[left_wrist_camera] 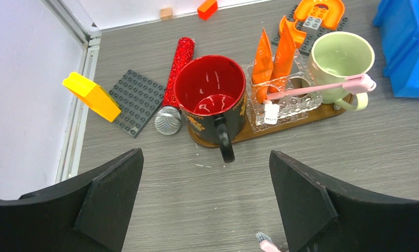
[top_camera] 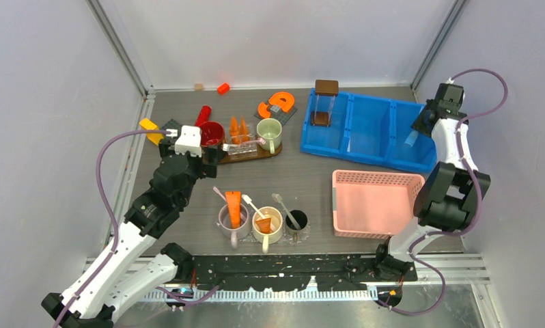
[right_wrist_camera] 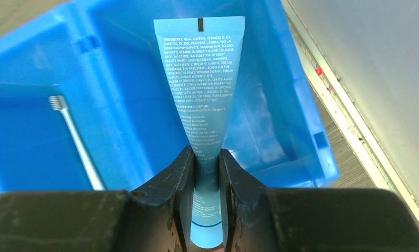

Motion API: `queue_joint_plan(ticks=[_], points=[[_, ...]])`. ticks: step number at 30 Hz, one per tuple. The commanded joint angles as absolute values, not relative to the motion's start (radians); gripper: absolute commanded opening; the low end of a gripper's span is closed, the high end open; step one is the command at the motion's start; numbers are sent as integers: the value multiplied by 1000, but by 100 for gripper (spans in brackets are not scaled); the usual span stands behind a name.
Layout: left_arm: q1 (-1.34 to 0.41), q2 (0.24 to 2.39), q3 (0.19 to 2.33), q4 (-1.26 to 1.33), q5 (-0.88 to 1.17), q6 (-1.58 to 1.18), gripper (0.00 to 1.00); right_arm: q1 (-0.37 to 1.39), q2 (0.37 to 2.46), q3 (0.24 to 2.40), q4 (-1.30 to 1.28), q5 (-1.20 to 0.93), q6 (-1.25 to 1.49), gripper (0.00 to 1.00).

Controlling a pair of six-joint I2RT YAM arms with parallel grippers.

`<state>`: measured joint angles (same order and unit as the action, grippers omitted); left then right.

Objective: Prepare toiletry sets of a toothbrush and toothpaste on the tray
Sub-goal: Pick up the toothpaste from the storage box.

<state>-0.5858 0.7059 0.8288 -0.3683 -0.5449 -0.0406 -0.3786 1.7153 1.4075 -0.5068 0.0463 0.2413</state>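
Note:
My right gripper (right_wrist_camera: 207, 155) is shut on a pale blue toothpaste tube (right_wrist_camera: 202, 79), held over the right compartment of the blue bin (right_wrist_camera: 281, 131); a white toothbrush (right_wrist_camera: 79, 142) lies in the bin. My left gripper (left_wrist_camera: 207, 194) is open and holds nothing, just short of the brown tray (left_wrist_camera: 302, 118). The tray carries a red mug (left_wrist_camera: 210, 94), a glass holder with orange toothpaste tubes (left_wrist_camera: 273, 58) and a green mug (left_wrist_camera: 338, 58). A pink toothbrush (left_wrist_camera: 312, 88) lies across holder and green mug. Three front mugs hold toothbrushes (top_camera: 253, 205) and orange tubes (top_camera: 234, 208).
A pink basket (top_camera: 375, 201) sits at the front right. A brown-lidded clear box (top_camera: 324, 102) stands in the bin's left compartment. Left of the tray lie a red glitter microphone (left_wrist_camera: 176, 79), a grey stud plate (left_wrist_camera: 136, 102) and a yellow block (left_wrist_camera: 92, 94). An orange C-shaped block (left_wrist_camera: 320, 10) is behind.

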Motion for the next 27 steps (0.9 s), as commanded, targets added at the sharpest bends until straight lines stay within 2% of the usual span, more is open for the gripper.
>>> queue_joint_plan(ticks=[1,18,27], points=[[-580,693,839,-316,-498,-38,93,-319,1586,1415,-486,99,211,19],[-580,777,1028,-438,-229,-188,91,89,1253,1283,-486,150,150,19],[-580,855,1119,-461,-45,-322,91,294,1083,1205,-461,95,102,19]])
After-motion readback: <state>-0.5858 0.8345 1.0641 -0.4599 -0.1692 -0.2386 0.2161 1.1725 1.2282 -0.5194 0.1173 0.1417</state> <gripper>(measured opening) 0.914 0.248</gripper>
